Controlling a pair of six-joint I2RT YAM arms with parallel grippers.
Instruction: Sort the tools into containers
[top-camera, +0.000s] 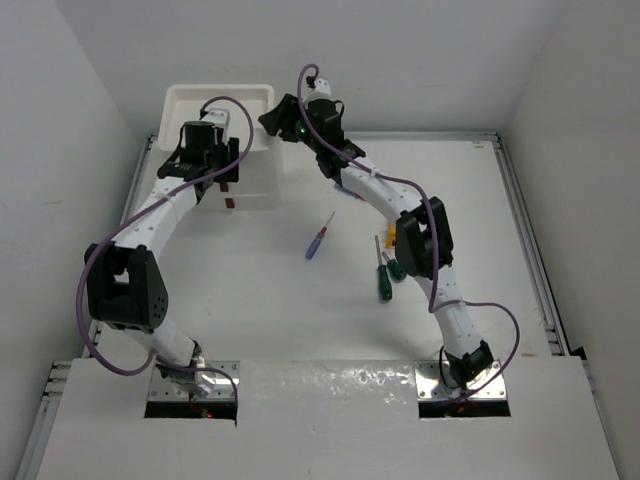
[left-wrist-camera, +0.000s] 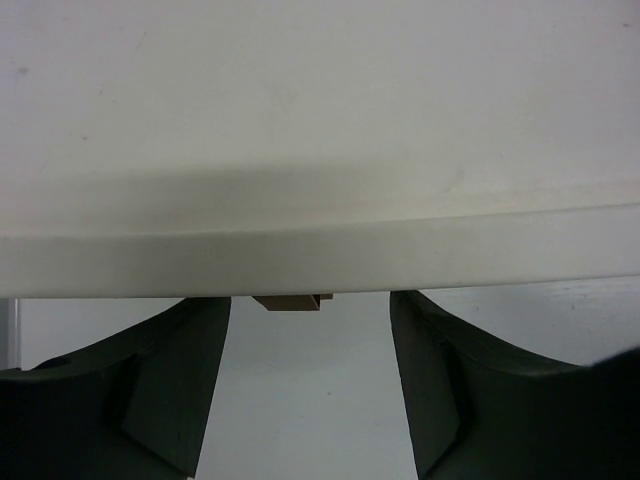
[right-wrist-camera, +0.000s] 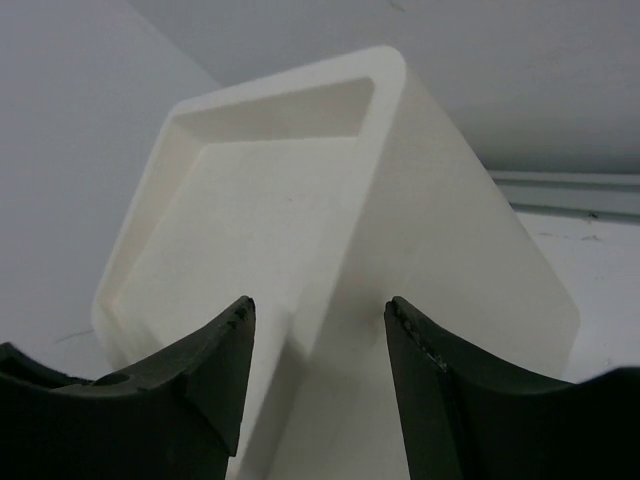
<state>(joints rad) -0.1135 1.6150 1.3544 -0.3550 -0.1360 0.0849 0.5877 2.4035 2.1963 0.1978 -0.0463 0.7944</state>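
The white stacked container (top-camera: 258, 185) stands at the far left, its shallow top tray (top-camera: 180, 100) bare where it shows. My left gripper (top-camera: 208, 160) is open over its front; in the left wrist view (left-wrist-camera: 310, 330) the white container wall (left-wrist-camera: 320, 150) fills the top and a brown drawer tab (left-wrist-camera: 293, 301) sits between the fingers (left-wrist-camera: 190, 380). My right gripper (top-camera: 272, 118) is open and empty at the container's right rim (right-wrist-camera: 340, 260), straddling it in the right wrist view (right-wrist-camera: 318, 310). A blue-red screwdriver (top-camera: 318, 238) lies mid-table. Two green screwdrivers (top-camera: 384, 277) lie right of it.
A brown tab (top-camera: 229, 203) shows on the container's front. A yellow-orange handle (top-camera: 393, 236) peeks out from under the right arm (top-camera: 430, 240). White walls close in the table on the left, back and right.
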